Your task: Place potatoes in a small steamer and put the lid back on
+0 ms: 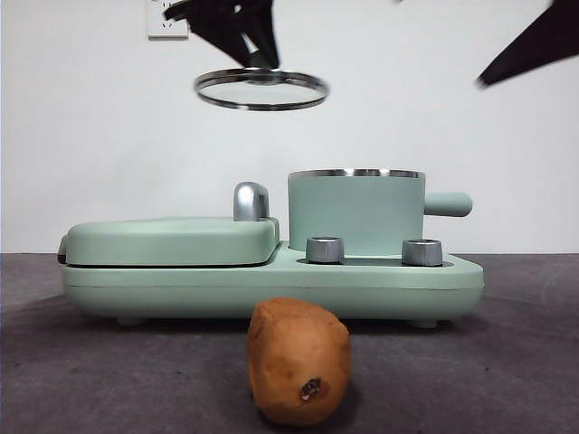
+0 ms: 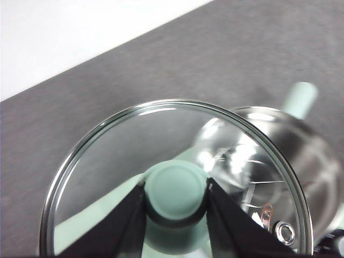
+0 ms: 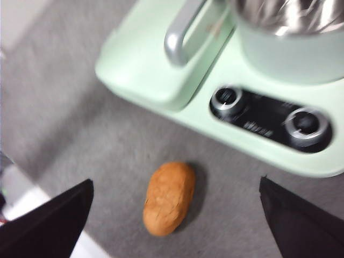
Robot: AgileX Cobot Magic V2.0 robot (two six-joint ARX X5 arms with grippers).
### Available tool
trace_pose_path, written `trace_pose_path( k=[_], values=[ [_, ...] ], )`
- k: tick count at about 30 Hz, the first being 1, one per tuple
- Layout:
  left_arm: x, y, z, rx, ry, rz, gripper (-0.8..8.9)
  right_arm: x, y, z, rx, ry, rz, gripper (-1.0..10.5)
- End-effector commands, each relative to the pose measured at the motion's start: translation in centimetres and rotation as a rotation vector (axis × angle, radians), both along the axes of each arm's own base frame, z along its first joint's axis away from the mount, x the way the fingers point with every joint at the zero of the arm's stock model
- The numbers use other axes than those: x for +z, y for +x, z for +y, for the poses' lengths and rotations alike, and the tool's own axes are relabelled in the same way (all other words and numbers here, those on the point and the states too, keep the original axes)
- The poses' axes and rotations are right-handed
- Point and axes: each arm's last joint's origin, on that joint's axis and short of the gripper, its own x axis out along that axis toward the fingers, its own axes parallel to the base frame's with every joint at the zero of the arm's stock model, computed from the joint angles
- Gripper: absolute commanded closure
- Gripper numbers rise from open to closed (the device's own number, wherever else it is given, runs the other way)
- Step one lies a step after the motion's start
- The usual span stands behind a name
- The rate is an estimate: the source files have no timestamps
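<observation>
The orange-brown potato [image 1: 299, 363] lies on the grey table in front of the appliance; it also shows in the right wrist view [image 3: 169, 198]. The mint-green steamer pot [image 1: 356, 211] stands uncovered on the appliance's right side, steel inside showing [image 2: 301, 161]. My left gripper [image 2: 176, 196] is shut on the knob of the glass lid [image 1: 261, 89] and holds it in the air, up and left of the pot; the lid fills the left wrist view [image 2: 123, 161]. My right gripper [image 3: 174, 226] is open and empty above the potato, and shows as a dark tip [image 1: 534, 45] at the top right.
The flat green griddle cover [image 1: 172, 240] with its chrome handle [image 1: 251, 201] lies shut left of the pot. Two steel control knobs [image 1: 325, 250] [image 1: 422, 252] sit on the appliance's front. A white wall stands behind.
</observation>
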Motion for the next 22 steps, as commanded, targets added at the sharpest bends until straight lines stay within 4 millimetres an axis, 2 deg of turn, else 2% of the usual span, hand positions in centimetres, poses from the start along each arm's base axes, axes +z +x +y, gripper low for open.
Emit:
trace_pose_path(
  k=[1,7,13,16,22],
  values=[
    [1.4,0.3,1.1,0.028,-0.026,-0.055,7.96,-0.5,0.5,2.8,0.004,-0.028,0.067,4.6],
    [1.3,1.5,3.6,0.099,-0.019,-0.041,7.96,-2.9,1.7,8.4,0.076,-0.143,0.221,4.6],
    [1.1,2.0,5.5,0.161,-0.020,-0.005,7.96,-5.0,3.1,12.3,0.086,-0.340,0.326,4.6],
    [1.3,2.0,6.2,0.177,-0.022,-0.011,7.96,-6.4,3.6,13.5,0.097,-0.391,0.364,4.6],
    [2.4,1.5,7.3,0.200,-0.033,-0.037,7.96,-9.7,4.3,14.3,0.106,-0.508,0.432,4.6]
  ],
)
